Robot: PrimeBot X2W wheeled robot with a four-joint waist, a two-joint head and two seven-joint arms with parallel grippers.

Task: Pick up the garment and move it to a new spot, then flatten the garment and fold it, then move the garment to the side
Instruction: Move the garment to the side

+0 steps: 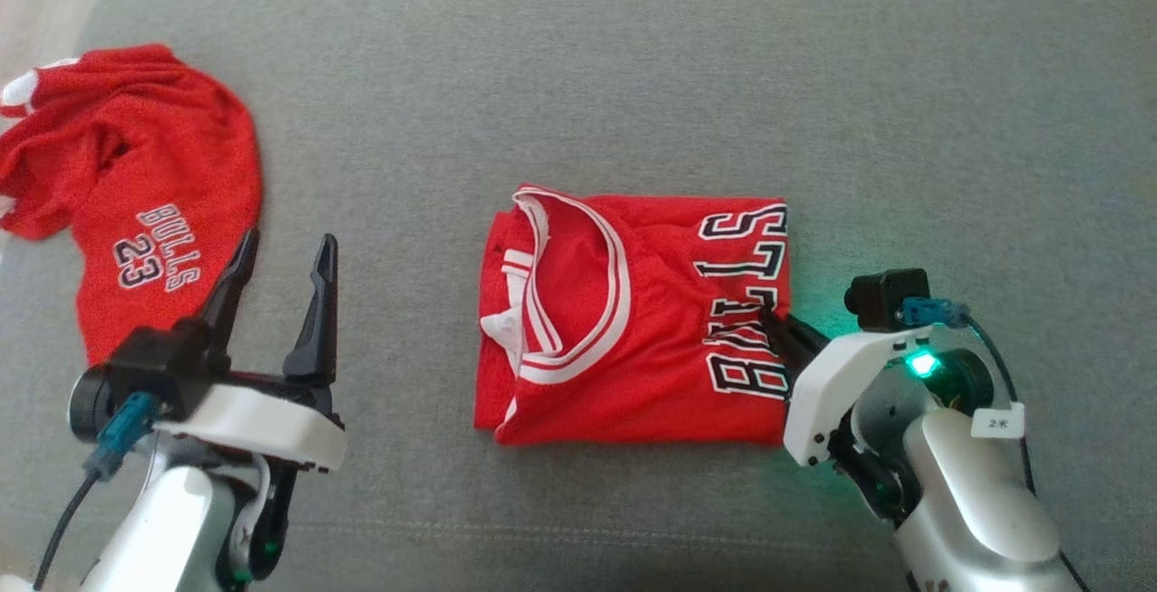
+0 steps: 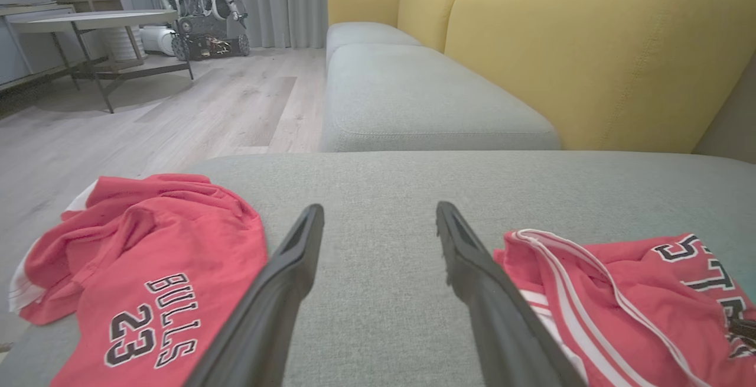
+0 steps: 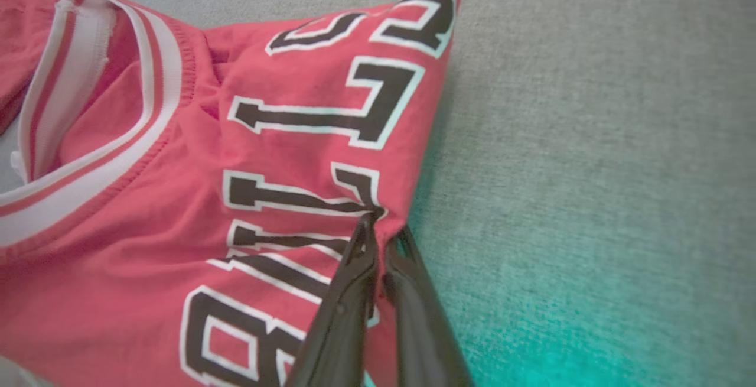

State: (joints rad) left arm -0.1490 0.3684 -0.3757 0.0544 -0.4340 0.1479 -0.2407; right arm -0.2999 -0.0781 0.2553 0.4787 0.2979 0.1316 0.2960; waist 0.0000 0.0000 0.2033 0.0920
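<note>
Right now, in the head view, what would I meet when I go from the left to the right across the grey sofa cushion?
Crumpled red jersey printed BULLS 23 → left gripper, its jaws wide open → folded red jersey → right gripper, its jaws shut on that jersey's right edge.

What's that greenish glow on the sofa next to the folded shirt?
Head view: a green lamp on the right wrist tints the grey cushion beside the folded jersey. Right wrist view: the same teal cast spreads over the lower right.
</note>
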